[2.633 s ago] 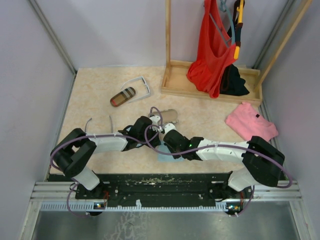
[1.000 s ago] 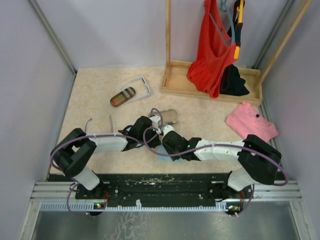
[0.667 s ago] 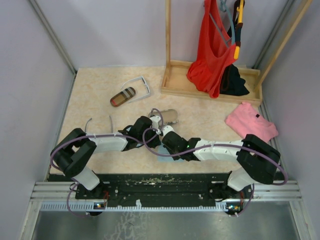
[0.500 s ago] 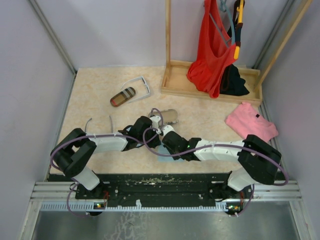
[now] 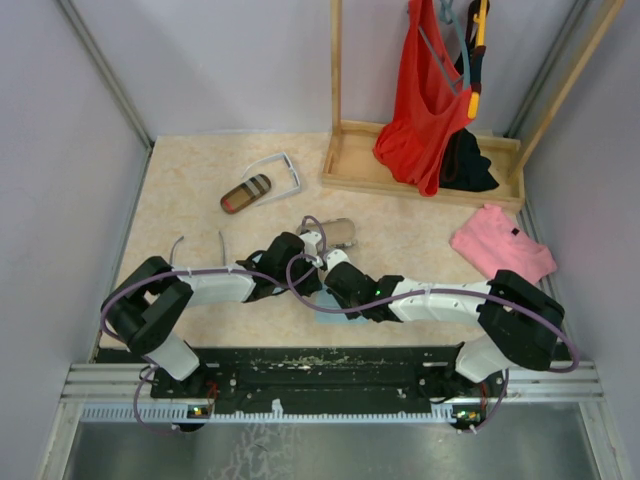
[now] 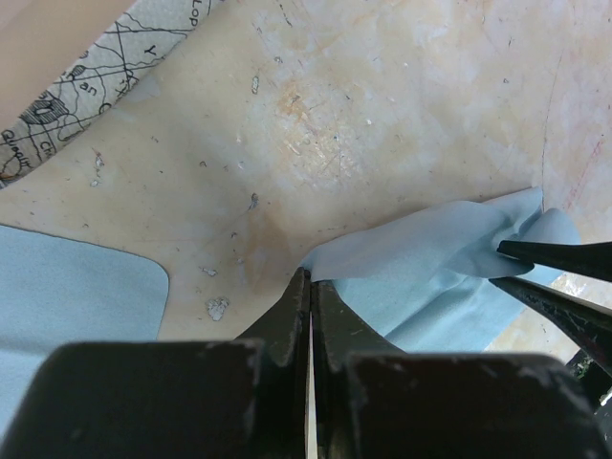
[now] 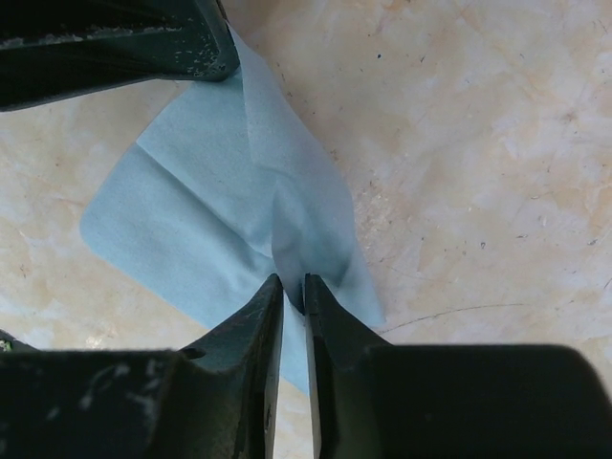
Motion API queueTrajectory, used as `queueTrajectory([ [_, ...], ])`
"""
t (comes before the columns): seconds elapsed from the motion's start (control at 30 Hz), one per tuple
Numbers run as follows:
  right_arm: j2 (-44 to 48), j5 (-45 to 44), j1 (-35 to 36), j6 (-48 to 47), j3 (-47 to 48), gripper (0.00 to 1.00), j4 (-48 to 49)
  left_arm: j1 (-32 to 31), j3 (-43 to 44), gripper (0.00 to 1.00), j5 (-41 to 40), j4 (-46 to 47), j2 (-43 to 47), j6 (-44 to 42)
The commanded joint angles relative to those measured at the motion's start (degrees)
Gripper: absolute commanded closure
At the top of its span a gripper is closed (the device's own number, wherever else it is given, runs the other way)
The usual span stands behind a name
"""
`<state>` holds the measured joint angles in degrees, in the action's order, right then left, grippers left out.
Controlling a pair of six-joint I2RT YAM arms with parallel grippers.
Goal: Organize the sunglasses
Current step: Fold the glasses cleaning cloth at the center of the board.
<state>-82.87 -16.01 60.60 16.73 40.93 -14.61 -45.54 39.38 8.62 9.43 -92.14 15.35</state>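
Observation:
The white-framed sunglasses (image 5: 278,168) lie at the back beside a brown-striped case (image 5: 245,193). The thin wire-framed sunglasses (image 5: 221,243) lie at the left, by the left arm. Both grippers meet mid-table over a light blue cloth (image 5: 336,310). My left gripper (image 6: 311,279) is shut on one corner of this cloth (image 6: 430,268). My right gripper (image 7: 294,290) pinches a raised fold of the same cloth (image 7: 210,210), with the left gripper's fingers (image 7: 143,38) just beyond. Neither gripper touches any sunglasses.
A grey-patterned case (image 5: 337,233) lies just behind the grippers, its edge also in the left wrist view (image 6: 96,76). A second blue cloth (image 6: 76,287) lies to the left. A wooden rack (image 5: 420,175) with hanging clothes stands at the back right, a pink garment (image 5: 500,243) at the right.
The right gripper's jaws have widened slightly at the cloth fold, and that arm has shifted slightly left. The left arm, both pairs of sunglasses and the cases have not moved.

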Motion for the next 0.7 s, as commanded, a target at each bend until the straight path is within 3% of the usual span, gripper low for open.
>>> queueTrajectory([
  [0.0, 2.2, 0.1, 1.2, -0.5, 2.0, 0.86, 4.6, -0.6, -0.4, 0.99, 1.5, -3.5, -2.1, -1.6],
  [0.23, 3.1, 0.1, 1.2, -0.5, 2.1, 0.89, 4.2, -0.6, -0.4, 0.99, 1.5, -3.6, -2.0, -1.6],
  [0.37, 3.7, 0.1, 1.2, -0.5, 2.2, 1.0, 3.8, -0.6, -0.4, 0.99, 1.6, -3.6, -1.8, -1.6],
  [0.67, 5.0, -1.4, 1.2, -0.6, 2.1, 1.0, 2.3, -0.8, -1.2, 0.99, 2.6, -2.4, 0.1, -2.0],
])
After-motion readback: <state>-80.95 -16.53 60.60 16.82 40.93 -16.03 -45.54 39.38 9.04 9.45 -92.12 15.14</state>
